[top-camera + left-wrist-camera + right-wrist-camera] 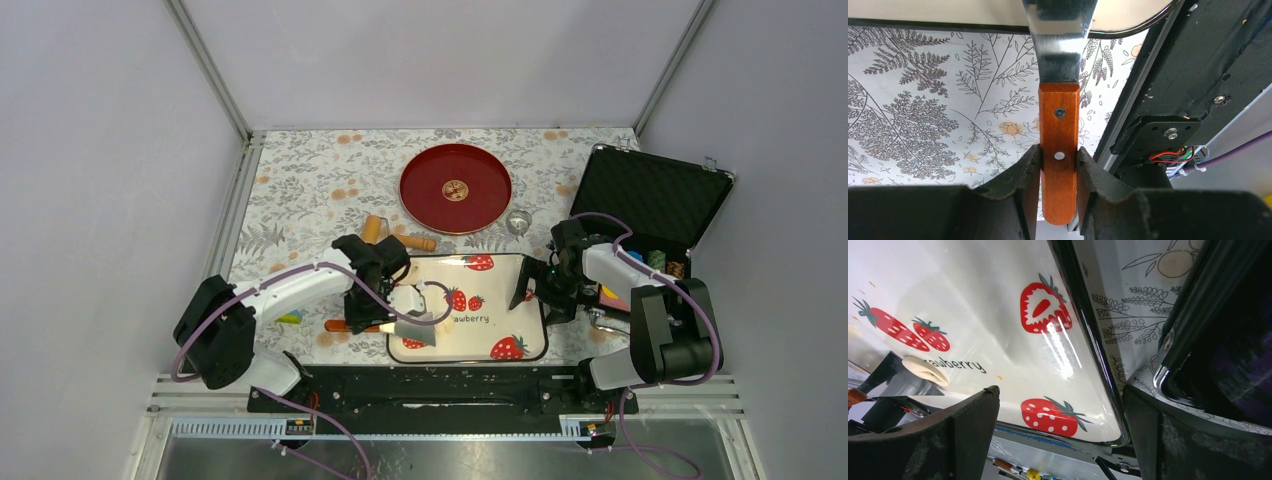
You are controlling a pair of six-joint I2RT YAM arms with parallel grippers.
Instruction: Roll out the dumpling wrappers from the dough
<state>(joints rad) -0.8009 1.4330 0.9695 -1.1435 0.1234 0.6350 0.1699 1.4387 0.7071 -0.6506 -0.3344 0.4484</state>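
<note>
The dough (924,370) is a small cream lump on the strawberry-print board (500,290). It lies in the board's near-left part, over the start of the printed word, and touches the edge of the scraper's metal blade (1060,45). From above it is visible beside the left arm's wrist and cable. I cannot make out any rolled-out wrapper.

The left gripper (1058,157) is clamped on the scraper's orange wooden handle (1058,125), one finger pressed to each side. The handle sticks out past the board's left edge over the floral table (300,190).

The right gripper (1060,400) hangs over the board's right edge with its jaws spread wide and nothing between them.

A tan wooden roller (400,238) lies just beyond the board's far-left corner. A red plate (430,185) sits near the middle of the table's far edge, with a small metal ring (518,221) just beside it. An open black case (640,195) stands at the table's right edge.
</note>
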